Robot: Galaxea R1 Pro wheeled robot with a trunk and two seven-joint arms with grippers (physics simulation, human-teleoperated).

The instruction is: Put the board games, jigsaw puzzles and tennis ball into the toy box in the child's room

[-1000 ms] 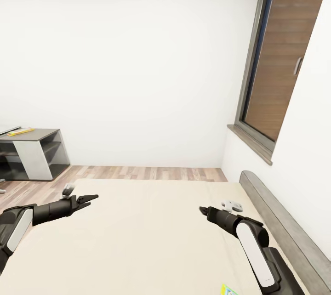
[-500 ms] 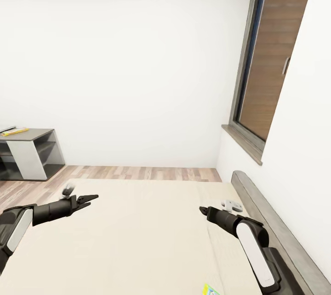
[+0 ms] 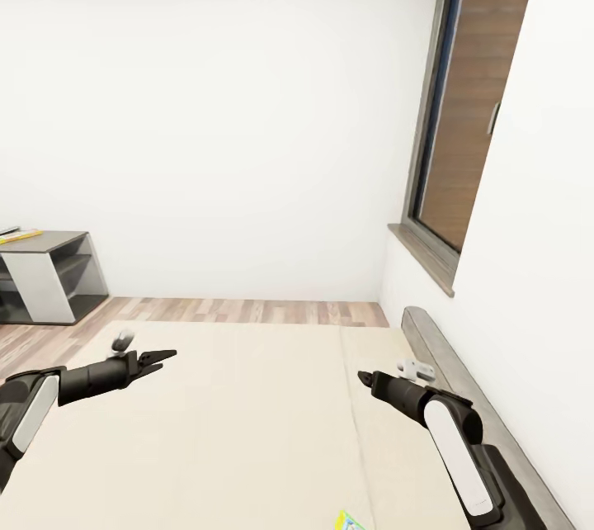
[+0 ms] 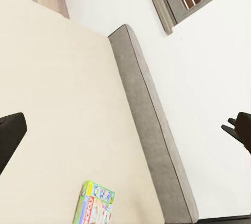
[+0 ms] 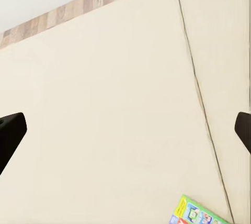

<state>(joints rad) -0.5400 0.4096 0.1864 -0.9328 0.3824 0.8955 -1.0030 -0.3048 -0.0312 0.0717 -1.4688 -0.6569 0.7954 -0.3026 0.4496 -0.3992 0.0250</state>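
The bed [image 3: 247, 423] spreads out in front of me, a cream mattress with a seam and a grey headboard [image 3: 462, 390] along its right side. A colourful board game [image 3: 353, 522] lies flat on it, just showing at the head view's lower edge. The same kind of box shows in the left wrist view [image 4: 97, 205] and the right wrist view [image 5: 201, 214]. My left gripper [image 3: 161, 359] hovers open over the bed's left part. My right gripper [image 3: 363, 379] hovers open near the seam. Both are empty. The toy box, puzzles and tennis ball are out of view.
A low dark grey shelf section with a white panel [image 3: 49, 278], seemingly the table's end, stands at the far left with a thin yellow item [image 3: 21, 235] on top. Wood floor [image 3: 247, 311] runs past the bed's far edge. A window with a sill [image 3: 421, 257] is on the right wall.
The whole view has swung to the right, so the shelf, window and board game sit further left in the picture. Both arms hold the same pose.
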